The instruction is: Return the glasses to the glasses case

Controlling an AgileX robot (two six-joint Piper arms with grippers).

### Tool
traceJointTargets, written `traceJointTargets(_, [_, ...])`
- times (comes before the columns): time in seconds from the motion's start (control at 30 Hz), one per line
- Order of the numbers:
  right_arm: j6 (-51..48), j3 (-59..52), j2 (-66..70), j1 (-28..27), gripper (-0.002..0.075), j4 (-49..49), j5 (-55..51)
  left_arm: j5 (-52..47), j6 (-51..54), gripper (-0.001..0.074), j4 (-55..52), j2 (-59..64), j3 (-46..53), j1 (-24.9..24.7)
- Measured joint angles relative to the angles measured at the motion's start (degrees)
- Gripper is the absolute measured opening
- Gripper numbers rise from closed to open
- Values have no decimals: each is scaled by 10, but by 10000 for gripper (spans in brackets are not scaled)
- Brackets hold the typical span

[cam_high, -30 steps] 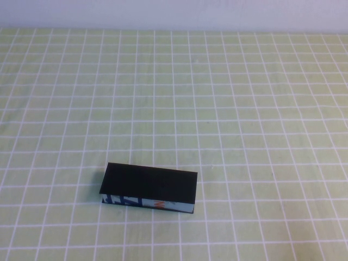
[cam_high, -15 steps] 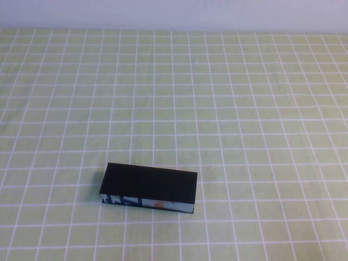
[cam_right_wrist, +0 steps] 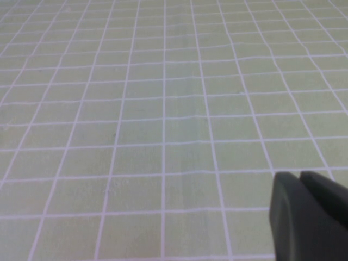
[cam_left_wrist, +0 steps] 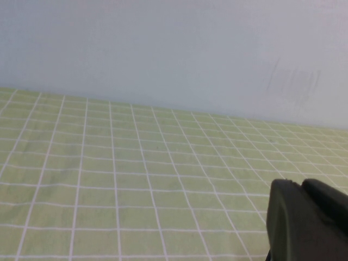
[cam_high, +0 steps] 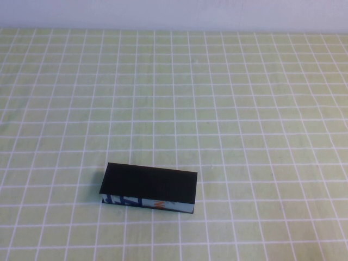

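The glasses case (cam_high: pixel 148 187) is a black box lying on the green checked cloth at the front left of the high view. Its flat lid is down and its blue, white and orange printed side faces me. The glasses are not in view in any frame. Neither arm shows in the high view. My left gripper (cam_left_wrist: pixel 299 184) shows only in the left wrist view, with its two dark fingers together and nothing between them, above bare cloth. My right gripper (cam_right_wrist: pixel 298 175) shows only in the right wrist view, fingers together and empty, above bare cloth.
The green checked tablecloth (cam_high: pixel 228 109) covers the whole table. A pale wall (cam_left_wrist: pixel 174 49) stands behind the table's far edge.
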State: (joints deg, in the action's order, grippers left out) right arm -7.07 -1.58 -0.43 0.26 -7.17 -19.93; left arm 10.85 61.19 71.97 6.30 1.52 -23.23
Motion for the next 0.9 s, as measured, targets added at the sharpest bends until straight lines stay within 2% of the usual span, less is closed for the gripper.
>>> traceJointTargets(0.33, [0,0,0,0,-11,0,0,2,0,-2,-2,0,0,0])
traceJointTargets(0.4, [0,0,0,0,-11,0,0,2,-10,-2,-29,0,0,0])
traceJointTargets(0.47, [0,0,0,0,-11,0,0,-4,-51,-2,-118,0,0,8])
traceJointTargets(0.53, [0,0,0,0,-11,0,0,-11,-146,-2,-237,0,0,31])
traceJointTargets(0.67, [0,0,0,0,-11,-1,0,-32,-376,-2,-519,-1,0,118])
traceJointTargets(0.73, [0,0,0,0,-11,-1,-1,-49,-475,-2,-618,-10,0,165])
traceJointTargets(0.83, [0,0,0,0,-11,-1,-1,-85,-560,-2,-696,-38,0,219])
traceJointTargets(0.9, [0,0,0,0,-11,-1,-1,-112,-579,-2,-716,-61,0,228])
